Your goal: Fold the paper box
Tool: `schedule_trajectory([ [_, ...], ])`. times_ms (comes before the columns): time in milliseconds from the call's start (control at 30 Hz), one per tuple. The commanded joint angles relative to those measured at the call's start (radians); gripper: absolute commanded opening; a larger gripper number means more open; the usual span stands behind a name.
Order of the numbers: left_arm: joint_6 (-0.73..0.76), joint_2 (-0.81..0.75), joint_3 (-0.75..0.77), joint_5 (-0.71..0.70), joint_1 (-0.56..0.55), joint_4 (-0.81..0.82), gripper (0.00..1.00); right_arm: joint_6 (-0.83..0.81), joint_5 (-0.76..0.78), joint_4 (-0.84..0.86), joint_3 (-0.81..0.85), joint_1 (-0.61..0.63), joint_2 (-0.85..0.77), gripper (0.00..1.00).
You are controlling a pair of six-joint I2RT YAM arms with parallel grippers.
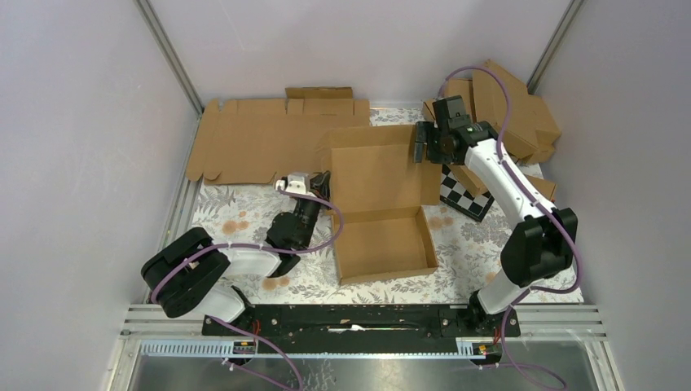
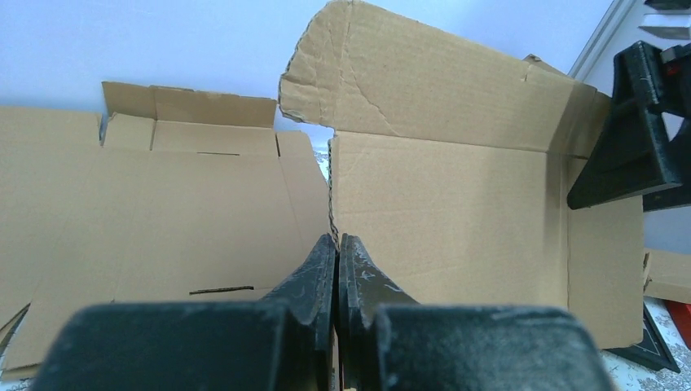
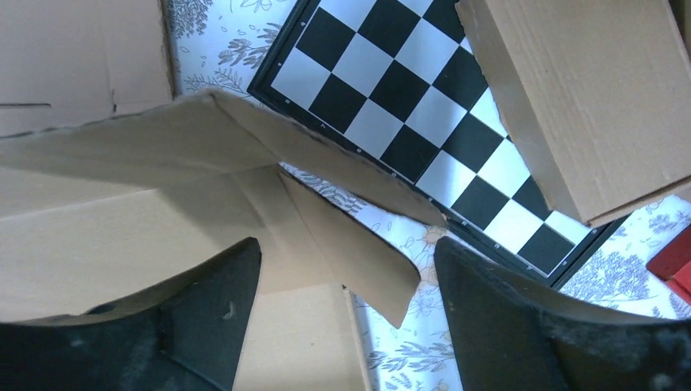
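Your plain brown corrugated paper box (image 1: 381, 183) sits mid-table on the floral cloth (image 1: 236, 216). Its shallow tray faces the arm bases and shows only bare cardboard inside; the lid panel is raised behind it. Your left gripper (image 2: 336, 244) has its fingers pressed together, pinching the lid's left edge between the tips. Your right gripper (image 3: 349, 244) is spread wide, straddling the lid's right flap above the black-and-white checkered board (image 3: 407, 106).

Paper box (image 1: 376, 175) plain brown; board (image 1: 466, 198) black-white checkered; table cover (image 1: 473, 244) white, grey floral print; right arm (image 1: 507, 175) white-black.
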Motion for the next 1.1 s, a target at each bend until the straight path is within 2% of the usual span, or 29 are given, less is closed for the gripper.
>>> schedule_trajectory([
  [0, -0.005, 0.007, -0.003, 0.019, -0.006, 0.114, 0.00, -0.038, -0.025, 0.023, 0.065, -0.007, 0.019, 0.72],
  [133, -0.028, -0.018, 0.011, 0.081, -0.006, 0.037, 0.03, -0.066, -0.086, 0.106, -0.002, -0.007, -0.033, 0.18],
  [167, -0.044, -0.039, 0.025, 0.116, -0.006, -0.030, 0.12, -0.064, -0.090, 0.130, -0.030, -0.007, -0.056, 0.07],
  [200, -0.070, -0.065, 0.049, 0.131, -0.005, -0.123, 0.22, -0.073, -0.096, 0.160, -0.057, -0.007, -0.081, 0.00],
  [233, -0.107, -0.091, 0.081, 0.127, -0.002, -0.245, 0.29, -0.083, -0.101, 0.192, -0.088, -0.007, -0.105, 0.00],
  [300, -0.220, -0.154, 0.164, 0.152, 0.019, -0.531, 0.50, -0.103, -0.112, 0.270, -0.161, -0.007, -0.161, 0.00],
  [367, -0.306, -0.199, 0.258, 0.284, 0.082, -0.799, 0.65, -0.119, -0.122, 0.341, -0.229, -0.007, -0.216, 0.00],
  [400, -0.340, -0.211, 0.297, 0.339, 0.119, -0.910, 0.69, -0.121, -0.128, 0.370, -0.257, -0.007, -0.240, 0.00],
  [500, -0.401, -0.248, 0.378, 0.491, 0.232, -1.134, 0.82, -0.121, -0.136, 0.448, -0.325, -0.006, -0.307, 0.00],
  [567, -0.406, -0.278, 0.415, 0.520, 0.288, -1.241, 0.92, -0.126, -0.136, 0.491, -0.363, -0.004, -0.349, 0.00],
  [633, -0.380, -0.302, 0.465, 0.560, 0.329, -1.312, 0.97, -0.132, -0.162, 0.513, -0.381, -0.003, -0.378, 0.00],
  [733, -0.305, -0.282, 0.558, 0.629, 0.368, -1.426, 0.98, -0.133, -0.156, 0.489, -0.367, 0.000, -0.376, 0.00],
  [833, -0.208, -0.189, 0.684, 0.676, 0.373, -1.561, 0.93, -0.132, -0.163, 0.447, -0.341, 0.007, -0.357, 0.00],
  [900, -0.164, -0.137, 0.736, 0.717, 0.373, -1.596, 0.90, -0.132, -0.165, 0.446, -0.337, 0.012, -0.355, 0.00],
  [1000, -0.148, -0.119, 0.757, 0.728, 0.373, -1.583, 0.79, -0.131, -0.165, 0.443, -0.337, 0.018, -0.354, 0.00],
  [1067, -0.142, -0.109, 0.764, 0.720, 0.373, -1.572, 0.65, -0.130, -0.164, 0.440, -0.336, 0.022, -0.357, 0.00],
])
